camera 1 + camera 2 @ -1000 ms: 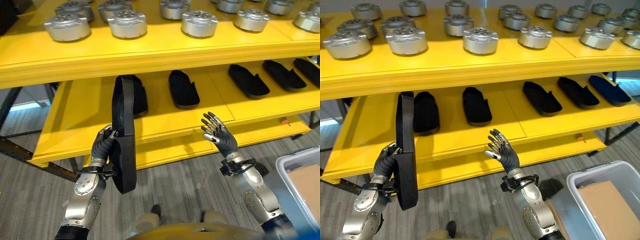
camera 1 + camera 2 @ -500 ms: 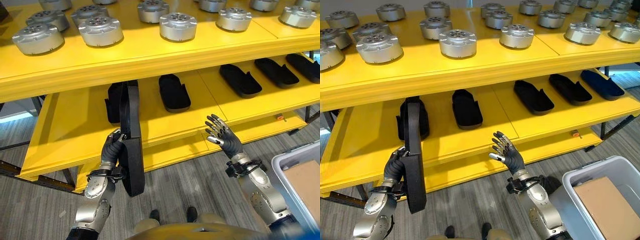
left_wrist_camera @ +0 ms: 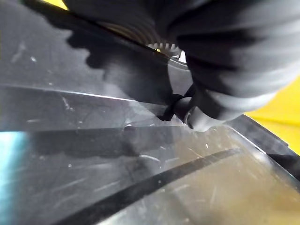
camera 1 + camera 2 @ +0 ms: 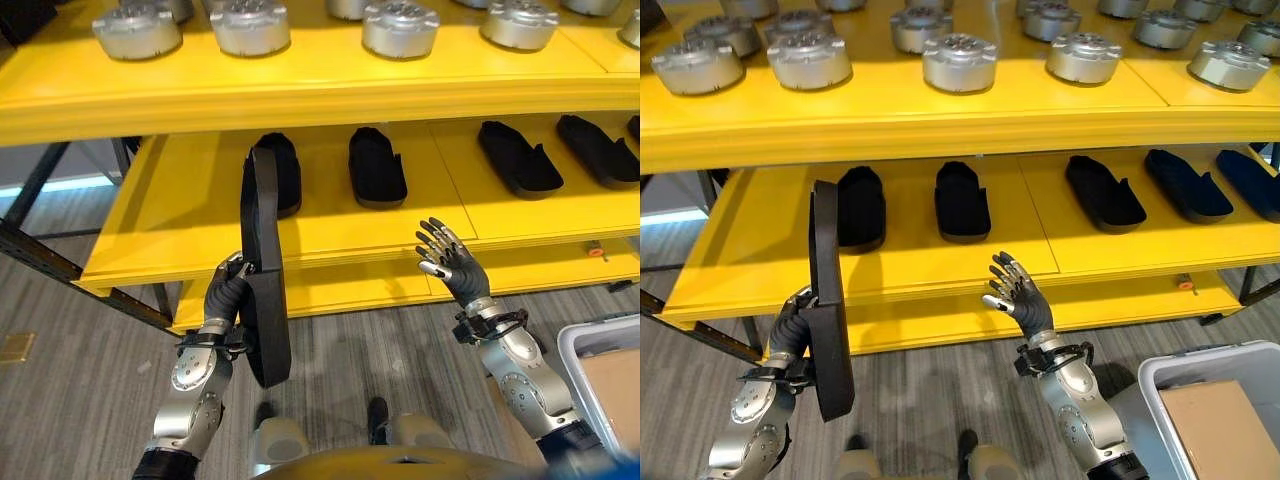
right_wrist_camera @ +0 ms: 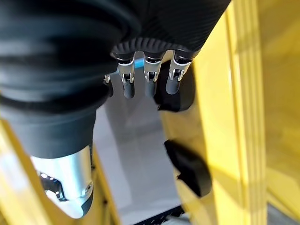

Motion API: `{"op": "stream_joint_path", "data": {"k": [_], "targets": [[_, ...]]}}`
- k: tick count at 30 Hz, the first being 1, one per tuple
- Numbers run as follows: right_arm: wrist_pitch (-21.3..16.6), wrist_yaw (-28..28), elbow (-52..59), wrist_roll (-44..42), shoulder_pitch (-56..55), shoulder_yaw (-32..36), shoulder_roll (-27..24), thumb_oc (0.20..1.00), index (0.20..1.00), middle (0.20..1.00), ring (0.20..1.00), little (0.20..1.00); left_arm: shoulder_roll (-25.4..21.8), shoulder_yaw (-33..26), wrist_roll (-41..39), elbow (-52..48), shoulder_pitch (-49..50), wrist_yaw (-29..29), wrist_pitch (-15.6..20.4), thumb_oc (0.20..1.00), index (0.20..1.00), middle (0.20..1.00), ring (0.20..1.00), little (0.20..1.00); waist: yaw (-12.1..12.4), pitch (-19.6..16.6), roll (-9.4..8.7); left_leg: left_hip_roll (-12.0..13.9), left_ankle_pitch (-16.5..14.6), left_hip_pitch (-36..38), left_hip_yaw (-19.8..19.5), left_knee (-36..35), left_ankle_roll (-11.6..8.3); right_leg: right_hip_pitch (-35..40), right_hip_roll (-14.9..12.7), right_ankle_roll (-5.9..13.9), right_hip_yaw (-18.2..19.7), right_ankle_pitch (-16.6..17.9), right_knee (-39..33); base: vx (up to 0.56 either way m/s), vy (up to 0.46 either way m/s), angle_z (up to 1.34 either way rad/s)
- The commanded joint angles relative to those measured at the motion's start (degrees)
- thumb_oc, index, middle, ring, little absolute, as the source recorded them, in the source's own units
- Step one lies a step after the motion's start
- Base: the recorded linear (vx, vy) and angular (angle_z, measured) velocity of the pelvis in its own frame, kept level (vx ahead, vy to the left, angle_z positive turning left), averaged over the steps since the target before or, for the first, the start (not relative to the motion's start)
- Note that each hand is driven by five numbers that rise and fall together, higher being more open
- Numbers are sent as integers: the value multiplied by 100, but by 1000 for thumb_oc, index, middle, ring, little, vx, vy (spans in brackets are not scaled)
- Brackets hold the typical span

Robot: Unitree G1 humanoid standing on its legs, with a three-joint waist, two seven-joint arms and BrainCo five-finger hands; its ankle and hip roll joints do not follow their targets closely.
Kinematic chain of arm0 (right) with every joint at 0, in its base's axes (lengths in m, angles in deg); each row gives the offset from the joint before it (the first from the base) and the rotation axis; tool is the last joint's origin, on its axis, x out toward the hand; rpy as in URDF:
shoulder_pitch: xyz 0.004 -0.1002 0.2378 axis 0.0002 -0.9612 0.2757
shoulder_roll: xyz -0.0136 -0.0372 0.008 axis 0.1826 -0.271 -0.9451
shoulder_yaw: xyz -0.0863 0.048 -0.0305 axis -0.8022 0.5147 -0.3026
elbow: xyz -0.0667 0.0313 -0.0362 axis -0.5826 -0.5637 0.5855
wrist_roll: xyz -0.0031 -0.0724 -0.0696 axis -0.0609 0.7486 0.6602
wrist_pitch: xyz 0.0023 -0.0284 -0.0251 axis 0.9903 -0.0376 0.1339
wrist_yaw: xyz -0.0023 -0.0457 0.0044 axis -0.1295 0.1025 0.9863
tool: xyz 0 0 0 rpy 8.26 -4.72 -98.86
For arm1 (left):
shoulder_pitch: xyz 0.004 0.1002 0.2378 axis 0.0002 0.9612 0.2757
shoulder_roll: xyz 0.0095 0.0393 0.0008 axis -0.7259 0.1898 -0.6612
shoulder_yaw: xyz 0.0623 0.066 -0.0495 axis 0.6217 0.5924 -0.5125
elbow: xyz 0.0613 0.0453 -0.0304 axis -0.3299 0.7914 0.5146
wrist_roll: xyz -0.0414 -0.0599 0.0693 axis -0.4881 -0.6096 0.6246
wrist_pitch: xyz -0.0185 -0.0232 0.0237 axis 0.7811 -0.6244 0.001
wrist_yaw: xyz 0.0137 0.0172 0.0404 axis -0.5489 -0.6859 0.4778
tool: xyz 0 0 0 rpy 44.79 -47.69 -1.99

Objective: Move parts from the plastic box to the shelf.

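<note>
A long flat black part (image 4: 265,290) stands upright in front of the yellow lower shelf (image 4: 170,210), its top end above the shelf's front edge. My left hand (image 4: 226,297) is shut on its middle, fingers curled round the edge; the part's scratched face (image 3: 117,140) lies close against that hand. My right hand (image 4: 452,268) is raised before the shelf's front edge, open, with straight fingers (image 5: 147,77) and nothing in it. A grey plastic box (image 4: 1160,375) sits on the floor at the lower right.
Several black parts (image 4: 376,168) lie in a row on the lower shelf. The upper shelf carries several round silver parts (image 4: 400,25). A brown cardboard sheet (image 4: 1220,425) lies in the box. A dark shelf leg (image 4: 40,265) slants at the left.
The whole view has shifted, so the camera moved. My left hand still holds the black part upright and my right hand stays raised and open.
</note>
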Motion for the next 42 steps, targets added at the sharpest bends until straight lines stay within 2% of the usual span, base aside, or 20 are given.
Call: {"op": "stream_joint_path", "data": {"k": [1,2,4,13,22,27,28,29,31,32,33,34,35,36,37,38,39,40,41,42], "targets": [[-383,7,349,-45,-31,38,-15,1000,1000,1000,1000,1000,-196,-259,-99,-554,35,82,353,200,200,200,200,200,-30,-396,265,-202,865,195,182,-455,-144,134,-207,407,82,-429,288,72,373,-7],[-372,6,333,-44,-52,57,33,1000,1000,1000,1000,1000,-234,-231,-106,-602,9,26,342,200,200,200,200,200,-18,-384,285,-364,511,189,201,-313,-117,132,-388,516,10,-387,360,87,410,17],[-362,19,368,-25,-164,144,93,1000,1000,1000,1000,1000,-324,-248,-59,-636,-42,-6,356,200,200,200,200,200,-12,-339,255,-536,248,109,330,-81,-115,283,-655,677,-75,-300,334,71,317,34],[-244,121,430,69,-379,238,178,1000,1000,1000,1000,1000,-705,-602,219,-550,-69,132,453,200,200,200,200,200,122,-372,68,-1257,-404,-157,498,652,2,758,-1299,1083,-187,166,-517,31,237,19],[-121,258,388,128,-318,182,165,1000,1000,1000,1000,1000,-925,-955,578,-165,-148,372,499,200,200,200,200,200,188,-547,-128,-1502,-574,-184,610,680,178,935,-1472,1205,-141,577,-1134,25,105,-7],[-119,254,332,174,-228,159,200,1000,1000,1000,1000,1000,-969,-974,620,-70,-285,442,523,200,200,200,200,200,221,-615,-244,-1747,-773,-291,569,870,379,921,-1633,1286,-75,809,-1219,3,143,1],[-126,253,315,179,-175,131,245,1000,1000,1000,1000,1000,-944,-920,629,-106,-320,432,524,200,200,200,200,200,214,-600,-263,-1890,-838,-292,598,886,505,806,-1714,1334,37,1114,-1140,-16,134,2],[-127,253,313,179,-174,131,246,1000,1000,1000,1000,1000,-945,-919,629,-105,-323,432,524,200,200,200,200,200,225,-605,-268,-1894,-839,-298,611,886,510,791,-1720,1339,53,1118,-1138,-28,208,-2],[-139,243,268,155,-114,80,329,1000,1000,1000,1000,1000,-886,-872,612,-139,-294,427,531,200,200,200,200,200,231,-591,-236,-2021,-824,-188,641,709,664,557,-1772,1342,175,1529,-936,-50,209,-7],[-148,224,217,104,-69,30,414,1000,1000,1000,1000,1000,-825,-844,548,-215,-227,400,522,200,200,200,200,200,255,-530,-141,-2078,-745,-33,738,406,773,265,-1808,1297,157,1843,-612,-93,334,-21],[-158,218,191,111,-23,-41,445,1000,1000,1000,1000,1000,-765,-805,516,-243,-193,388,506,200,200,200,200,200,314,-437,-27,-2055,-713,104,856,257,829,83,-1890,1217,-243,1747,-274,-82,281,-35],[-159,218,190,111,-19,-41,445,1000,1000,1000,1000,1000,-765,-806,516,-242,-196,388,507,200,200,200,200,200,314,-448,-34,-2064,-689,93,859,237,832,62,-1898,1216,-238,1757,-276,-47,214,-61],[-161,246,188,103,-21,-57,451,1000,1000,1000,1000,1000,-718,-802,495,-254,-132,340,484,200,200,200,200,200,306,-421,51,-2053,-644,188,873,68,865,-42,-1823,1121,-488,1536,-36,-4,133,-68],[-135,269,151,118,-14,-86,427,1000,1000,1000,1000,1000,-675,-781,481,-269,-81,279,471,200,200,200,200,200,269,-399,94,-2031,-611,313,916,-99,882,-179,-1611,1064,-536,1332,109,44,152,-70],[-123,303,83,95,87,-150,356,1000,1000,1000,1000,1000,-603,-722,406,-267,-31,185,453,200,200,200,200,200,170,-367,95,-2051,-515,478,920,-313,858,-444,-811,929,-522,854,-15,63,46,-47],[-129,320,86,69,131,-157,330,1000,1000,1000,1000,1000,-568,-742,379,-277,-18,155,439,200,200,200,200,200,156,-359,59,-2080,-490,476,927,-319,841,-476,-600,898,-538,820,-253,55,0,-40],[-129,320,86,69,131,-157,330,1000,1000,1000,1000,1000,-568,-742,379,-277,-18,155,439,200,200,200,200,200,156,-363,60,-2079,-489,471,927,-319,841,-478,-599,898,-539,824,-258,77,-95,-26],[-163,363,153,2,92,-152,276,1000,1000,1000,1000,1000,-509,-720,312,-237,12,145,457,200,200,200,200,200,126,-341,-41,-2108,-551,427,864,-209,785,-234,-349,720,-433,686,-732,60,-77,-3],[-162,363,154,2,93,-151,277,1000,1000,1000,1000,1000,-511,-721,312,-237,10,144,458,200,200,200,200,200,122,-347,-45,-2110,-536,411,861,-207,785,-232,-349,716,-439,714,-767,121,-111,15],[-169,353,231,20,-4,-112,234,1000,1000,1000,1000,1000,-458,-642,303,-250,33,70,446,200,200,200,200,200,98,-402,-72,-2102,-574,400,788,-170,758,-100,-311,695,-218,637,-905,117,-90,23]]}}
